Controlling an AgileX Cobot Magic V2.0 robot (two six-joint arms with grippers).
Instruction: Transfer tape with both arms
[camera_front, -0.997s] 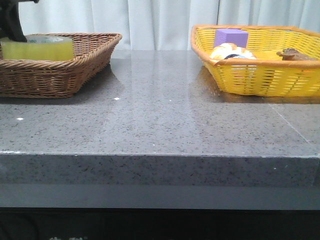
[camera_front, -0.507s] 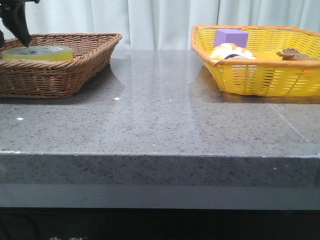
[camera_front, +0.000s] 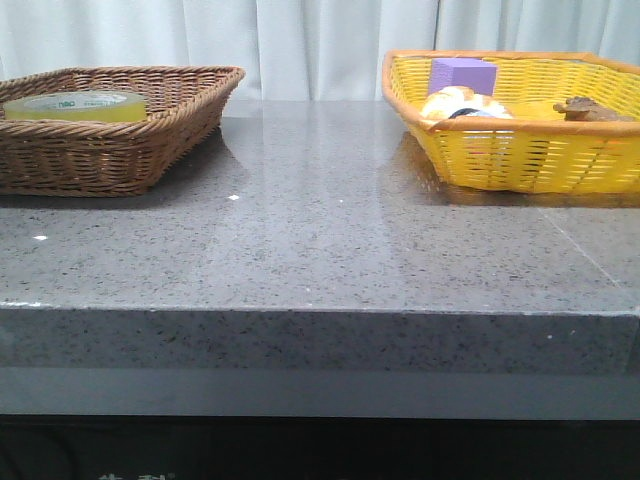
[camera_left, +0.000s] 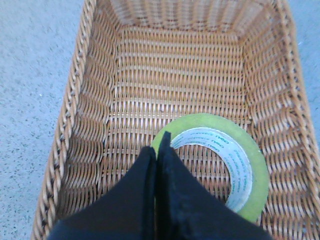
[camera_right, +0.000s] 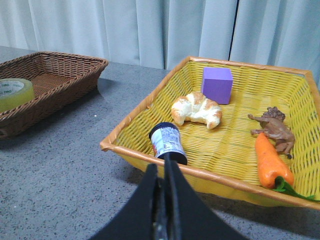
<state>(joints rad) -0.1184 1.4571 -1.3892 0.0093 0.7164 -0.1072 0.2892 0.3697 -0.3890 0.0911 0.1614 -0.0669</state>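
The tape (camera_front: 75, 105), a yellow roll with a white core and green lettering, lies flat in the brown wicker basket (camera_front: 150, 150) at the far left. In the left wrist view the tape (camera_left: 260, 167) rests on the basket floor (camera_left: 175, 65). My left gripper (camera_left: 159, 145) is shut and empty above it, its tips over the roll's near rim. My right gripper (camera_right: 161, 165) is shut and empty, over the table just outside the yellow basket (camera_right: 235, 145). The tape (camera_right: 15, 92) also shows in the right wrist view. Neither gripper shows in the front view.
The yellow basket (camera_front: 520, 160) at the far right holds a purple block (camera_right: 217, 85), a croissant (camera_right: 196, 110), a small jar (camera_right: 168, 142), a carrot (camera_right: 270, 160) and a brown toy animal (camera_right: 274, 127). Grey stone tabletop (camera_front: 320, 230) lies between the baskets.
The tape has dropped from a raised position to lie flat in the brown basket. The left gripper let it go and rose out of the front view.
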